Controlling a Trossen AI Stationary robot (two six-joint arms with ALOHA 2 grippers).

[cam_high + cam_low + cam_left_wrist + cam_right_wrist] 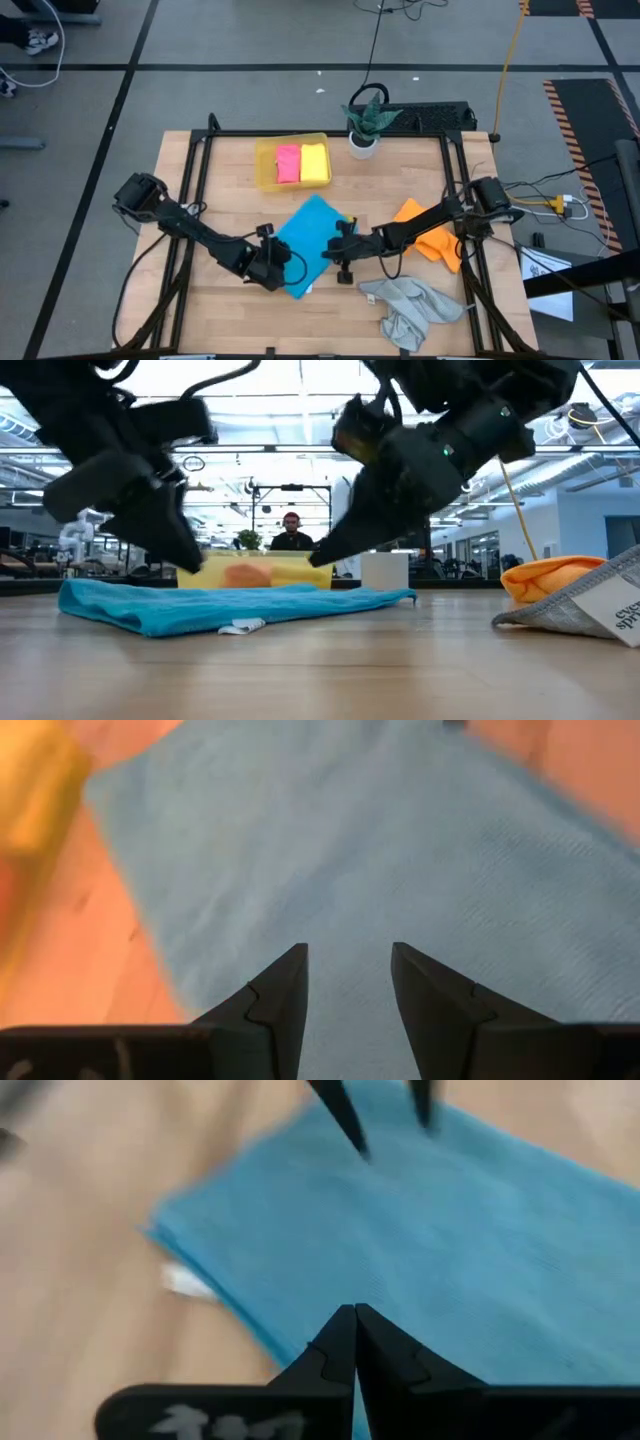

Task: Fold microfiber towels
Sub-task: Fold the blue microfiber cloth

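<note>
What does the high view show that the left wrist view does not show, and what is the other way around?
Of the two, only the high view shows the whole yellow tray holding the folded pink towel and yellow towel, the orange towel, the crumpled grey towel, the potted plant and the right gripper. Of the two, only the left wrist view shows the gap between the left gripper jaws, standing open and empty above the cloth. Both show the blue towel lying on the wooden table.
</note>
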